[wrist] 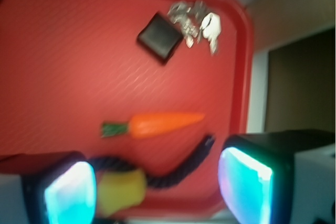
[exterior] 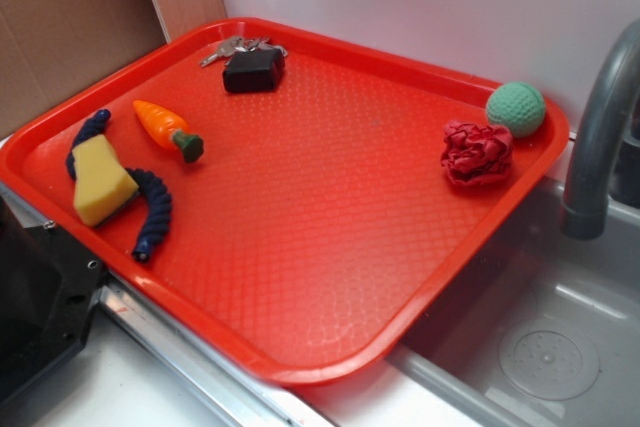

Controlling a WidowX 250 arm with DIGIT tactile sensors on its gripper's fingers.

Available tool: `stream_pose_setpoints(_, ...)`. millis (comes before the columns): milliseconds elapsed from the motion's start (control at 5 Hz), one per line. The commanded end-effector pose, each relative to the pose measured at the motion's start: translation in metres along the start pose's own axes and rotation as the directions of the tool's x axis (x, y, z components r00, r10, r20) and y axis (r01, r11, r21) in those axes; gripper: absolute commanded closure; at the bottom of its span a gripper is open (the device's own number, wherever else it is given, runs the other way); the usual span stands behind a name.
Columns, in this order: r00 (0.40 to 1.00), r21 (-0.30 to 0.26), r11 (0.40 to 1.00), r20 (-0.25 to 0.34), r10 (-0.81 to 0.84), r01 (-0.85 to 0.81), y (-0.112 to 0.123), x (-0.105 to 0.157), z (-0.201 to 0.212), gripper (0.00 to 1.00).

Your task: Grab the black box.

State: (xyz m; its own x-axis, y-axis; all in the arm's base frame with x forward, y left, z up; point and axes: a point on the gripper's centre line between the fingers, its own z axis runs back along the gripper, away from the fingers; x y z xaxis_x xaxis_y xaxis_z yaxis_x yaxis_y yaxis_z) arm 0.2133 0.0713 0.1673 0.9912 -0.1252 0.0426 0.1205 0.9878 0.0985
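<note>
Gaping wide, end effector [wrist: 157, 195] hovers empty, far from black box [wrist: 160, 36].

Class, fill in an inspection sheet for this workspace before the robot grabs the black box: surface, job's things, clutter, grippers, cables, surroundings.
Surface: red tray with a textured floor, resting partly over a sink.
Job's things: black box near the tray's far edge, silver keys attached at its far side; nothing on top of it.
Clutter: toy carrot; yellow sponge lying on a dark blue rope; red cloth flower touching a green ball.
Grippers: gripper open, holding nothing, above the sponge and rope, well short of the box.
Cables: nothing seen.
Surroundings: grey faucet, metal sink, white wall, cardboard panel.
</note>
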Motion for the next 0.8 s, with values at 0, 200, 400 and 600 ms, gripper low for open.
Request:
stream_pose_setpoints(0, 0.939, -0.015, 0.951, 0.166, -0.301, 0.307, 0.032, 0.073, -0.061, 0.0)
stream_pose_setpoints(200, 0.904, -0.015, 0.915, 0.163, -0.395, 0.402, 0.022, 0.092, -0.093, 0.0)
stream_pose_setpoints(400, 0.875, -0.014, 0.882, 0.139, -0.464, 0.47, 0.005, 0.099, -0.119, 0.0)
stream_pose_setpoints(600, 0.847, -0.012, 0.855, 0.144, -0.512, 0.519, -0.01, 0.1, -0.137, 0.0)
